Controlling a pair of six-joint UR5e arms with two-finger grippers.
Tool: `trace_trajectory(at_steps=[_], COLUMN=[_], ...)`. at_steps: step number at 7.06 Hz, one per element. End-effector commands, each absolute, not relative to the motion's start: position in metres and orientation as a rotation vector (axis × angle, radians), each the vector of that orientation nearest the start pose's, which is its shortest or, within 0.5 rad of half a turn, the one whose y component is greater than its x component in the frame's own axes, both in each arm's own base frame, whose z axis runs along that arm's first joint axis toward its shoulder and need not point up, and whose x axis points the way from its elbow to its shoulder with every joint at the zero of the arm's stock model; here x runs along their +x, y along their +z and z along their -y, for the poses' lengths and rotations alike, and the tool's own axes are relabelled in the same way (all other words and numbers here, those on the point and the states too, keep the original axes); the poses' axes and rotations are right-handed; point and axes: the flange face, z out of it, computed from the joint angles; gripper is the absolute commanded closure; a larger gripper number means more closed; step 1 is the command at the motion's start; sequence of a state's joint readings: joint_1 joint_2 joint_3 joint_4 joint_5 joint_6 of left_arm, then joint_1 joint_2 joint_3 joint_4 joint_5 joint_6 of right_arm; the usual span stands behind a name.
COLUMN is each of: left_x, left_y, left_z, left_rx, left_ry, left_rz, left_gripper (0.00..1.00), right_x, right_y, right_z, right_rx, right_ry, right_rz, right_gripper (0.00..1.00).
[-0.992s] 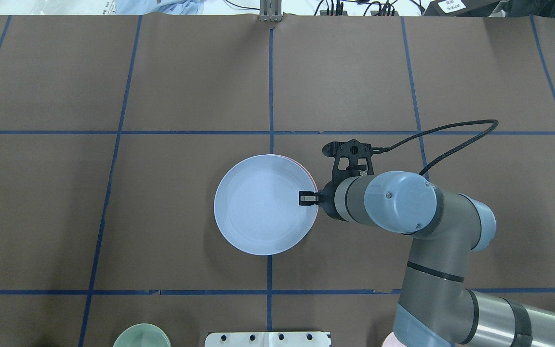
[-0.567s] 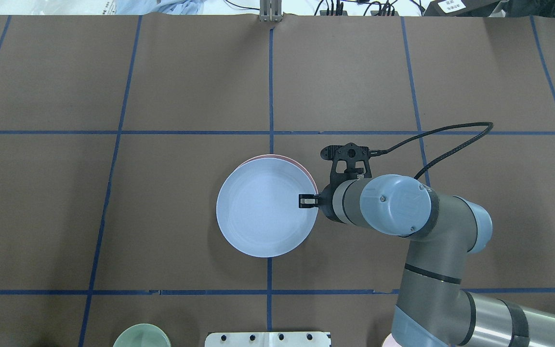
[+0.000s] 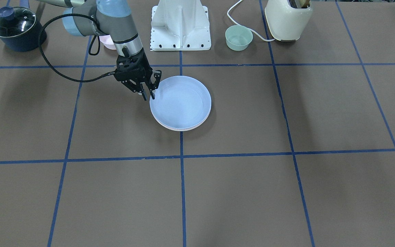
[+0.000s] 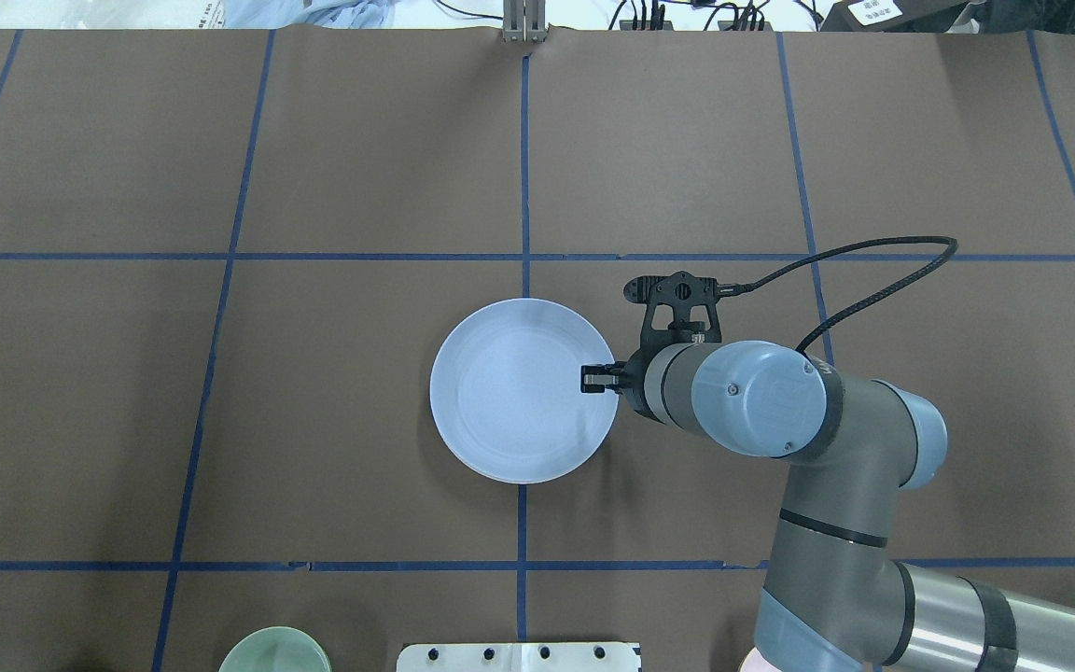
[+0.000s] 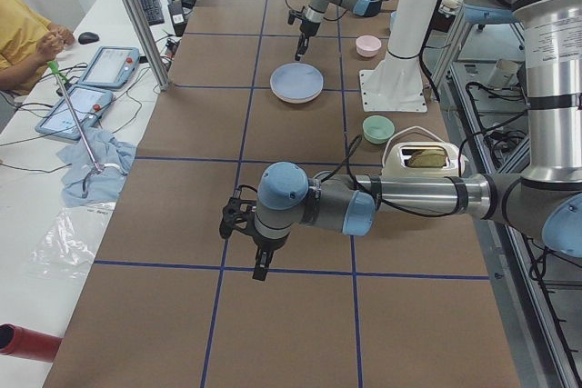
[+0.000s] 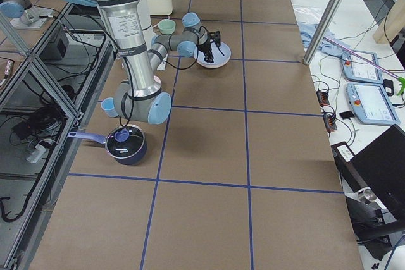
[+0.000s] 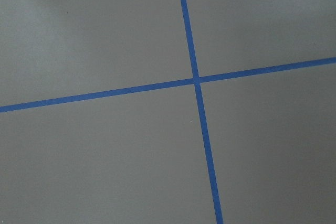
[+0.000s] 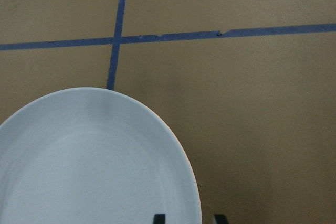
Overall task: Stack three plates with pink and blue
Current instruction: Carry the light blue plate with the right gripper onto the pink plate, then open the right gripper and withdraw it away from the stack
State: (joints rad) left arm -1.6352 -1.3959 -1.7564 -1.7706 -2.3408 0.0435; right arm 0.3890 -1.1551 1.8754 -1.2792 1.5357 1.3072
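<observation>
The light blue plate [image 4: 519,403] lies on top of the stack at the table's middle, also seen in the front view [image 3: 180,101]. Pale rims of the plates beneath [image 3: 181,129] show at its near edge. I cannot tell pink from cream there. My right gripper [image 4: 586,378] is at the blue plate's right rim, its jaws slightly apart astride the rim. The right wrist view shows its two fingertips [image 8: 159,217] either side of the rim [image 8: 195,198]. My left gripper [image 5: 259,268] hangs over bare table far from the stack. I cannot tell whether it is open or shut.
A mint-green bowl [image 3: 238,37], a cream toaster [image 3: 288,19], a small pink bowl [image 3: 107,42] and a lidded dark pot [image 3: 14,25] stand along the robot's side. The white robot base [image 3: 181,24] is on the robot's side of the stack. An operator sits at the desk alongside the table.
The blue plate came down and shifted slightly right onto the stack. The pink rim that showed behind it is now covered. The right gripper followed it down.
</observation>
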Motion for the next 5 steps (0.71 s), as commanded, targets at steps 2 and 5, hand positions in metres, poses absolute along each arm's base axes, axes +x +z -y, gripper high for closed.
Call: trace_trajectory(at_steps=[2, 5], left_x=[-0.091, -0.088], left_y=[0.629, 0.638], left_z=[0.424, 0.419], left_rx=[0.232, 0.127], left_ry=[0.055, 0.012], left_rz=[-0.761, -0.768], left_gripper=[0.00, 0.00], right_x=[-0.429, -0.257], right_y=[0.262, 0.300], right_z=[0.432, 0.539], right_rx=[0.287, 0.267], right_ry=[0.048, -0.240], right_rz=[0.920, 0.798], right_gripper=[0.00, 0.00])
